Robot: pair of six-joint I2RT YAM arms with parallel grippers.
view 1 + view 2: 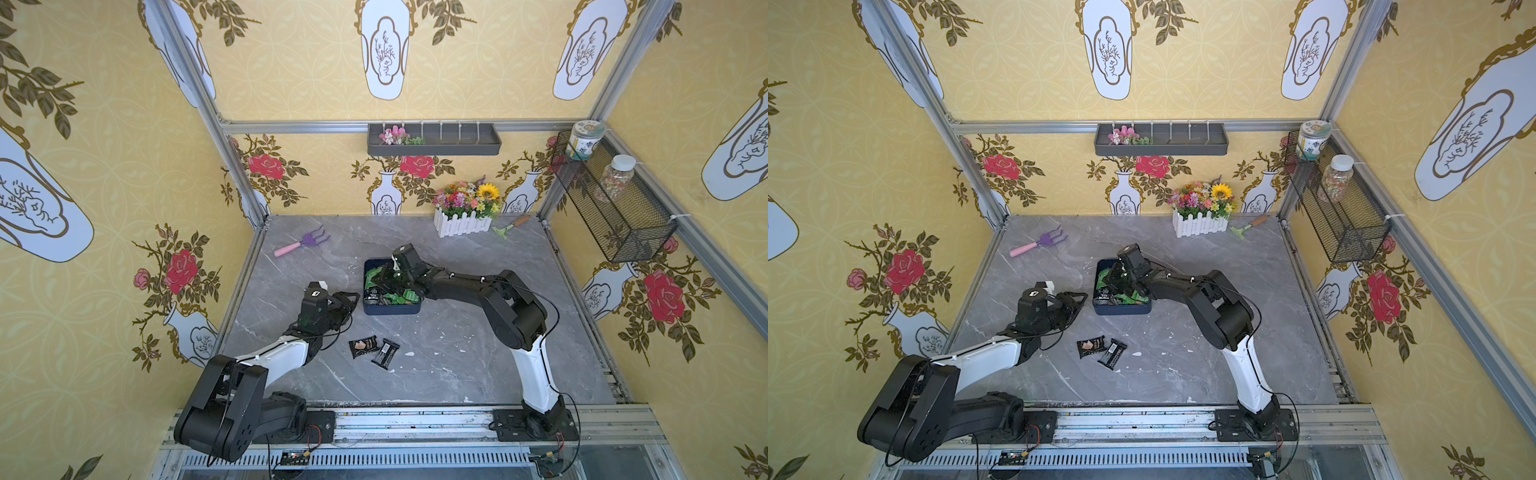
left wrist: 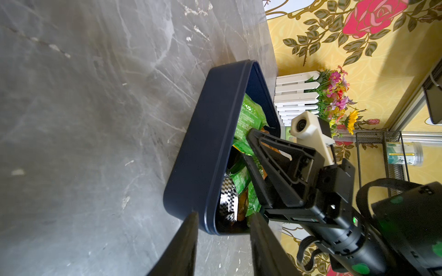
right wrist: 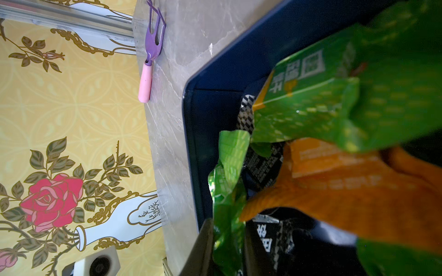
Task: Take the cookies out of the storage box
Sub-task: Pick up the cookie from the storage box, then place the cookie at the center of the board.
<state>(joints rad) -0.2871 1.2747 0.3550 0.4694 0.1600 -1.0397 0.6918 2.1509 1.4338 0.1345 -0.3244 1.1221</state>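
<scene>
Cookies [image 1: 399,297] in green, orange and black wrappers fill the navy storage box [image 1: 390,311] in the middle of the bench [image 1: 457,345] in both top views. Two black packets [image 1: 363,345] lie outside it, nearer the arm bases. The right end effector [image 1: 381,286] is down inside the box, and the left end effector [image 1: 355,301] sits just beside its left wall.

Left wrist view: the left jaws stand apart and clamp nothing, with the box's corner wall just ahead of them.

Right wrist view: the right fingers [image 3: 203,248] pinch a green packet [image 3: 229,167] inside the box, with an orange packet [image 3: 334,186] beside it.
</scene>
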